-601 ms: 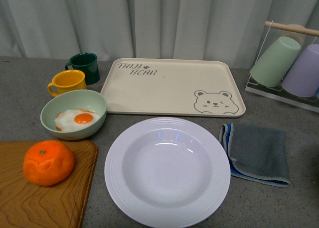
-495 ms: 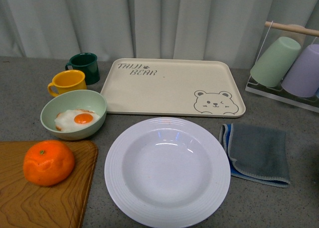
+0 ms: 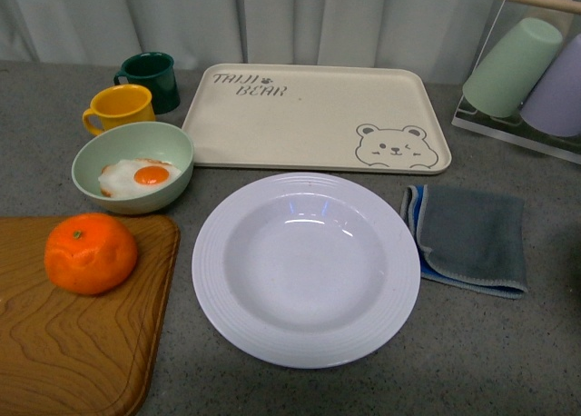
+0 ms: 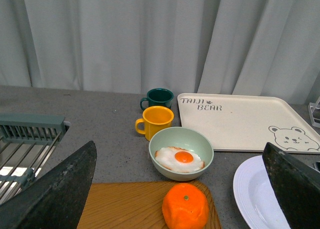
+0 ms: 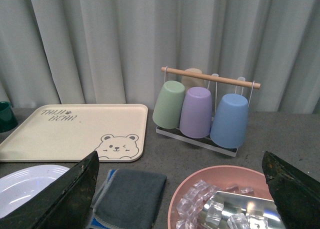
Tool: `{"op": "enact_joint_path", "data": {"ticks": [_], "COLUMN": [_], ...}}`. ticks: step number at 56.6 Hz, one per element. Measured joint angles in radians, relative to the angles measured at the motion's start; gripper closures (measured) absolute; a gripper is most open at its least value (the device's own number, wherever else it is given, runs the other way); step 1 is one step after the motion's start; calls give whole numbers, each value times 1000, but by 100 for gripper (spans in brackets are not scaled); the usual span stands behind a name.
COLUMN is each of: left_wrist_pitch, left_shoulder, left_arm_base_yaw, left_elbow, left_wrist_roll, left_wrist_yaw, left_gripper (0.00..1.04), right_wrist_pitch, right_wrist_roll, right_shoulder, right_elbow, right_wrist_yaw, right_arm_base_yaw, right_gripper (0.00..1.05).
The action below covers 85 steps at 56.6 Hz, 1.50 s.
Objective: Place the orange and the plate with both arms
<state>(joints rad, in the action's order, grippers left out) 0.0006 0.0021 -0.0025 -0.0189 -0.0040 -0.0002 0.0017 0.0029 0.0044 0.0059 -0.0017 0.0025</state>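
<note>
Ahead of L tool (image 4: 179,144): orange (image 4: 185,213)

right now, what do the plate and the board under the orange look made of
The plate: glossy white, likely ceramic or melamine, given its sharp light reflections. The board under the orange: wood or wood-look, matte brown, with wavy grain lines.

The left fingers (image 4: 57,191) and right fingers (image 5: 60,196) are broad, dark wedges, seemingly with a rough, matte, speckled surface.
</note>
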Motion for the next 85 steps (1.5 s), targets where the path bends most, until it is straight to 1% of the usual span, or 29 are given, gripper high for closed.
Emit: {"op": "enact_joint_path", "data": {"ticks": [19,23,25,29,35,37,39,44,53,61,72,79,85], "left_wrist_pitch": [-4,-142,-155,-104,53,138,186,261,284,282,272,288,288], "left_shoulder": [3,91,153,293,560,700,823,1041,1323,1488,1609,1682,1726], "left_arm_base_yaw": [0,-11,-21,-51,-115,-136,-147,-152,-143,-141,-144,-138,-128], "left_elbow": [-2,-51,-61,-69,-115,-153,-188,-251,-356,-439,-510,-542,-564], "left_wrist_roll": [-2,-74,-103,-148,-185,-190,-193,-194,-188,-185,-181,-182,-184], "left_wrist_yaw": [1,-1,-10,-16,-17,-3,16,49,87,73,68,39,37], "left_gripper": [7,7,7,7,7,7,7,7,7,7,7,7,7], "right_wrist_pitch": [0,0,0,0,0,0,0,0,0,0,0,0,0], "right_wrist_roll": [0,0,0,0,0,0,0,0,0,0,0,0,0], "right_shoulder": [0,0,0,-1,-1,-1,-1,-1,-1,-1,-1,-1,-1], "right_elbow": [0,0,0,0,0,0,0,0,0,0,0,0,0], "right_wrist_yaw": [0,0,0,0,0,0,0,0,0,0,0,0,0], "right_arm_base_yaw": [0,0,0,0,0,0,0,0,0,0,0,0,0], "right_gripper": [9,9,9,9,9,9,9,9,9,9,9,9,9]}}
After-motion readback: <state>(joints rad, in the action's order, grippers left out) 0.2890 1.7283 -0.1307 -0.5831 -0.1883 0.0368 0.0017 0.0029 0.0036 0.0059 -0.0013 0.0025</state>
